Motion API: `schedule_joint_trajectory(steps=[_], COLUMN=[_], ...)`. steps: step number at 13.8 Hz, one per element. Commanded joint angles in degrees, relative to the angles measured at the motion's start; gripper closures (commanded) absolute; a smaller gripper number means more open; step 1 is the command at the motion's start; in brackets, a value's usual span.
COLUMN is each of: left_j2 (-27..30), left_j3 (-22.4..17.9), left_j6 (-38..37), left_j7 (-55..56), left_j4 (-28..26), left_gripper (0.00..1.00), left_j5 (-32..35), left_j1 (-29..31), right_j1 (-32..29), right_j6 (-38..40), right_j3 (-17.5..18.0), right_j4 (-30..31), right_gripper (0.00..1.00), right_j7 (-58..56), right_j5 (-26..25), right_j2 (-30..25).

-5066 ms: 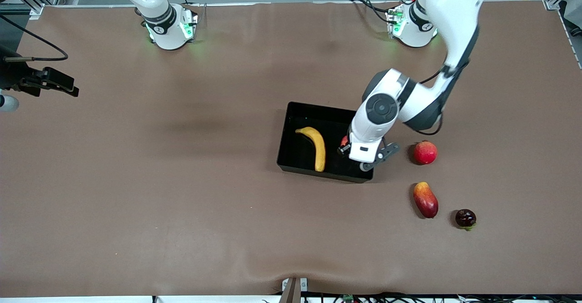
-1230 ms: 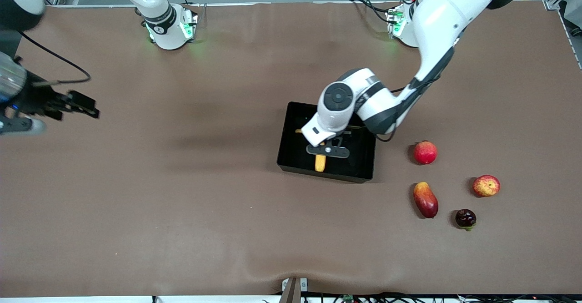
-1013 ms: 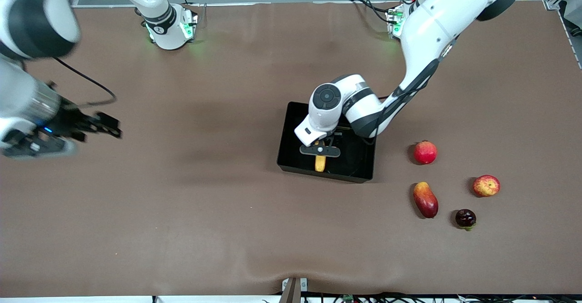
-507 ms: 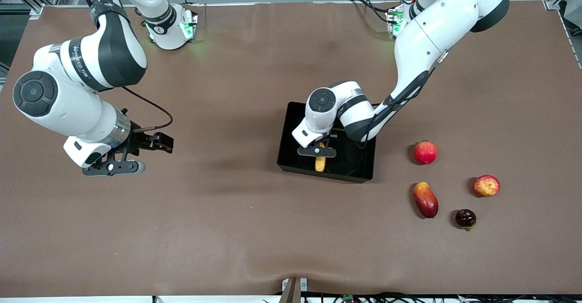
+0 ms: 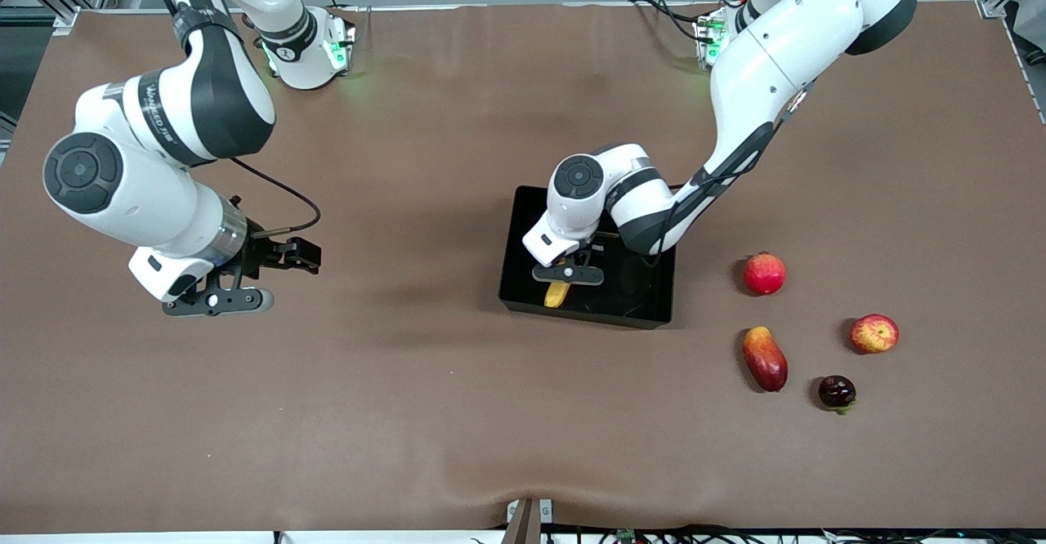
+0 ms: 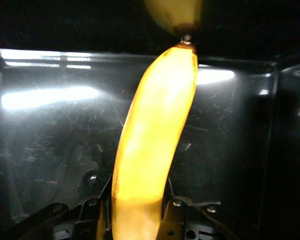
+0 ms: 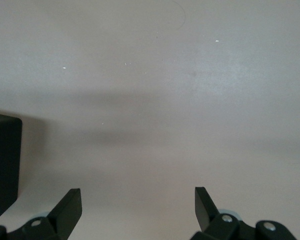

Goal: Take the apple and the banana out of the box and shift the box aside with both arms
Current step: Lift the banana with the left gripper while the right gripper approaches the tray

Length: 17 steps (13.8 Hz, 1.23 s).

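in the front view the left hand (image 5: 566, 274) sat low inside the black box (image 5: 523, 211) at the middle of the frame, clenched on the banana (image 5: 557, 293); only the banana's lower tip showed under the wrist. the left wrist view showed what the front view hid: the banana (image 6: 152, 145) ran up the centre of the frame, gripped between the fingers (image 6: 174, 212) at the bottom edge, with its tip meeting the glossy box wall (image 6: 45, 95) and its reflection.

the right hand (image 5: 215, 301) hung over bare desk (image 5: 425, 413) in the left-centre of the front view, well apart from the box. the right wrist view showed its fingers (image 7: 70, 205) spread wide and released, a box corner (image 7: 4, 165) at the lower left edge.

the apple (image 5: 873, 333) lay on the desk at the lower right, near a plain red fruit (image 5: 764, 274), a mango-like fruit (image 5: 765, 358) and a small dark fruit (image 5: 837, 392).
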<state>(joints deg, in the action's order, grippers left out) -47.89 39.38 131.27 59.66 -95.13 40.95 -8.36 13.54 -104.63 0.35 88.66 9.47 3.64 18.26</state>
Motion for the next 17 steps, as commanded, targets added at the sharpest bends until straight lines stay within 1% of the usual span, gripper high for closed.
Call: schedule_joint_trajectory(steps=[1,3,4,5,7,8,9,10,12,13,14,16,17], left_j2=[5.0,7.5,8.8,9.8,12.7,13.9,14.2,14.4,14.1,13.8,13.7,14.2,14.3], left_j3=[0.3,0.3,0.6,1.6,4.1,6.6,10.7,15.5,23.9,26.7,28.2,28.9,29.0], left_j6=[-2.9,-3.1,-3.3,-4.2,-6.5,-7.9,-9.5,-12.0,-17.9,-20.7,-22.3,-23.9,-23.9], left_j7=[-0.3,-0.6,-0.6,-0.7,-0.9,-2.7,-5.7,-8.8,-16.7,-20.2,-22.5,-25.6,-28.4], left_j4=[-0.6,-0.6,-0.6,-0.6,-0.8,-0.8,-0.8,-0.8,-1.5,-2.0,-3.0,-5.8,-7.3], left_gripper=[1.0,1.0,1.0,1.0,1.0,1.0,1.0,1.0,1.0,1.0,1.0,1.0,1.0], left_j5=[1.1,0.2,-0.1,-0.9,-3.1,-4.3,-5.8,-6.5,-6.6,-6.6,-6.6,-6.6,-6.4], left_j1=[0.4,1.1,1.6,2.4,6.2,10.1,15.1,21.6,33.6,38.3,42.0,48.1,51.2], right_j1=[0.9,2.6,2.9,3.2,4.5,5.1,5.9,6.8,8.7,9.6,10.8,13.1,14.9], right_j6=[-1.3,-3.7,-6.2,-8.2,-12.0,-13.1,-13.4,-14.1,-19.4,-21.2,-22.6,-22.3,-22.0], right_j3=[-0.3,-0.4,-0.4,-0.4,-0.4,-0.4,-0.4,-0.4,-0.4,-0.4,-0.4,-0.4,-0.4], right_j4=[-1.5,-1.6,-1.9,-1.9,-2.1,-2.1,-2.1,-2.1,-2.7,-2.8,-2.9,-2.8,-2.7], right_gripper=[0.0,0.0,0.0,0.0,0.0,0.0,0.0,0.0,0.0,0.0,0.0,0.0,0.0], right_j7=[1.0,1.1,1.0,1.0,1.0,1.0,1.0,1.0,1.0,1.0,1.1,1.3,2.4], right_j5=[-0.2,-0.5,-0.6,-1.2,-2.6,-3.6,-4.4,-4.7,-5.9,-6.9,-7.2,-9.1,-9.1], right_j2=[1.4,3.9,4.7,5.6,8.2,8.8,9.9,11.8,15.7,17.4,18.6,18.7,18.7])
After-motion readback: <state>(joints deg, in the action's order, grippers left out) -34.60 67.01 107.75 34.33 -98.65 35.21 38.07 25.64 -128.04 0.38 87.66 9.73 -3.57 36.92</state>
